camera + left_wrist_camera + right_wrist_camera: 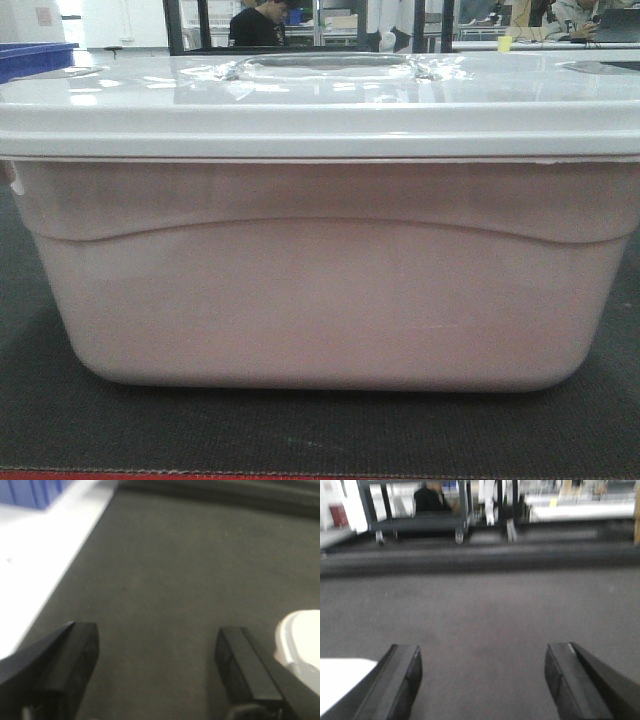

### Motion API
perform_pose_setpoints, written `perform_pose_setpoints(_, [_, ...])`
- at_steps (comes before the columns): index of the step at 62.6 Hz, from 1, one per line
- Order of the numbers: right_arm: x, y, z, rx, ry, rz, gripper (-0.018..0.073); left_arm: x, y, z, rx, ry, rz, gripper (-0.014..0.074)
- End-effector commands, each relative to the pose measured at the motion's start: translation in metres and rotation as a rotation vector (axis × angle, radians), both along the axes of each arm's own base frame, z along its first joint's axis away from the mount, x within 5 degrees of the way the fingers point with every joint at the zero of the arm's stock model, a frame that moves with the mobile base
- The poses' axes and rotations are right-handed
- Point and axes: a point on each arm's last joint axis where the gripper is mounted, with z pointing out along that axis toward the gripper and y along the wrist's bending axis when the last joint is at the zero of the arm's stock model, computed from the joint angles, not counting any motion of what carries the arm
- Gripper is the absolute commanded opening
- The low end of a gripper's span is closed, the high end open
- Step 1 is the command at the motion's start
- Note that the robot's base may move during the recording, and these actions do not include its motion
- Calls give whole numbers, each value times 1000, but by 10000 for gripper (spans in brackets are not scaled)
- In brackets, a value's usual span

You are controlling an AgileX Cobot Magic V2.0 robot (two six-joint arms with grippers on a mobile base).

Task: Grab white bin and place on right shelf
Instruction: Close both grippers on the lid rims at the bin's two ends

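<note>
The white bin [320, 290] fills the front view: pinkish translucent walls with a curved ridge, under a pale grey lid [320, 100] with a recessed handle. It rests on a dark mat [300, 430]. My left gripper [157, 632] hangs open over the mat, with a rounded corner of the bin [300, 640] just right of its right finger. Over bare mat my right gripper [482, 650] is open too, and a white patch of the bin [340, 680] lies beside its left finger. Neither gripper touches the bin. The right shelf is out of view.
A blue crate [35, 55] stands at the back left, also seen in the left wrist view [30, 492] on a white surface [35, 555]. The mat's front edge is red [300, 476]. Behind are dark wheeled racks [420, 525] and a seated person [260, 25].
</note>
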Motion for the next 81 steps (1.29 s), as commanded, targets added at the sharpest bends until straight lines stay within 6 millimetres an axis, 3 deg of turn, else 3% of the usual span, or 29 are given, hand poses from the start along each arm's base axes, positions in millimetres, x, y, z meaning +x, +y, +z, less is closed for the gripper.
perform_pose_setpoints(1, [10, 2, 26, 62, 13, 20, 633, 6, -5, 27, -71, -26, -31, 435])
perform_pose_setpoints(20, [59, 22, 49, 273, 416, 197, 633, 40, -31, 49, -130, 149, -345, 435])
perform_pose_setpoints(29, [83, 29, 47, 260, 574, 285, 633, 62, -28, 39, -245, 226, -526, 435])
perform_pose_setpoints(37, [95, 30, 43, 312, 653, 443, 633, 83, -13, 27, -360, 248, -600, 430])
perform_pose_setpoints(49, [101, 4, 46, 433, 584, 544, 633, 107, 1, 5, -484, 303, -702, 430])
perform_pose_setpoints(55, [107, -7, 38, 455, 602, 581, 633, 122, 5, -13, -524, 362, -718, 430])
perform_pose_setpoints(66, [124, -9, 18, 498, 677, 721, 633, 140, 10, -37, -579, 428, -705, 430])
perform_pose_setpoints(81, [133, -8, -35, 645, 726, 771, 633, 147, -5, -49, -584, 485, -751, 430])
